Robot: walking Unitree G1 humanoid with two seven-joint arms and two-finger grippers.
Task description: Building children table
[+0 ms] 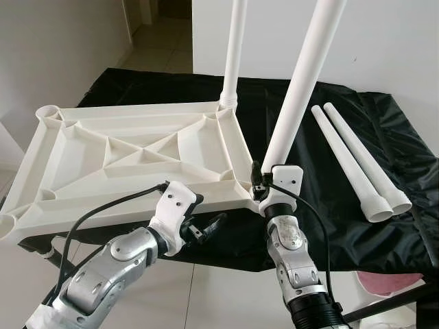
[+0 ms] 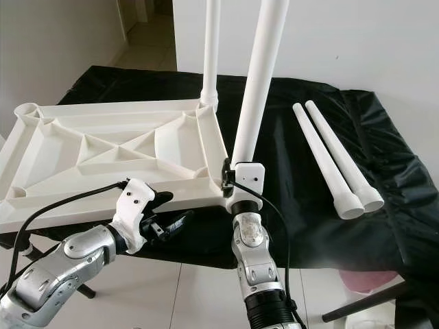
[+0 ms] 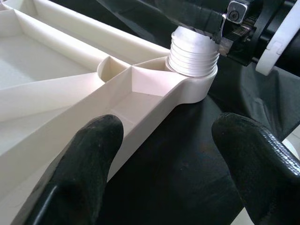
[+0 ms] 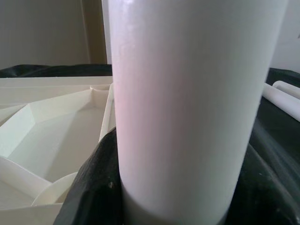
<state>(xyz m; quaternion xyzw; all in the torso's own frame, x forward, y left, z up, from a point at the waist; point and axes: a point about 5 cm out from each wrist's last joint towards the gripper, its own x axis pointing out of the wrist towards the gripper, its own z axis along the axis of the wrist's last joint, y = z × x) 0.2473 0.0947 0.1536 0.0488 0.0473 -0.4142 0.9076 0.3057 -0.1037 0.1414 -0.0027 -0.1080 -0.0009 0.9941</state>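
Note:
An upturned white plastic tabletop (image 1: 130, 110) lies on a table draped in black cloth. One white leg (image 1: 235, 48) stands upright in its far right corner. My right gripper (image 1: 264, 179) is shut on a second white leg (image 1: 302, 82), tilted, whose threaded end (image 3: 193, 54) sits in the near right corner socket (image 3: 192, 86). That leg (image 4: 187, 108) stands close before the right wrist camera. My left gripper (image 1: 209, 226) is open just in front of the tabletop's near edge, left of that socket, with nothing between its fingers (image 3: 89, 154).
Two loose white legs (image 1: 357, 161) lie side by side on the black cloth (image 1: 329, 226) to the right. A pink object (image 1: 387, 281) shows under the cloth's edge at lower right. Light floor lies in front; a white wall stands behind.

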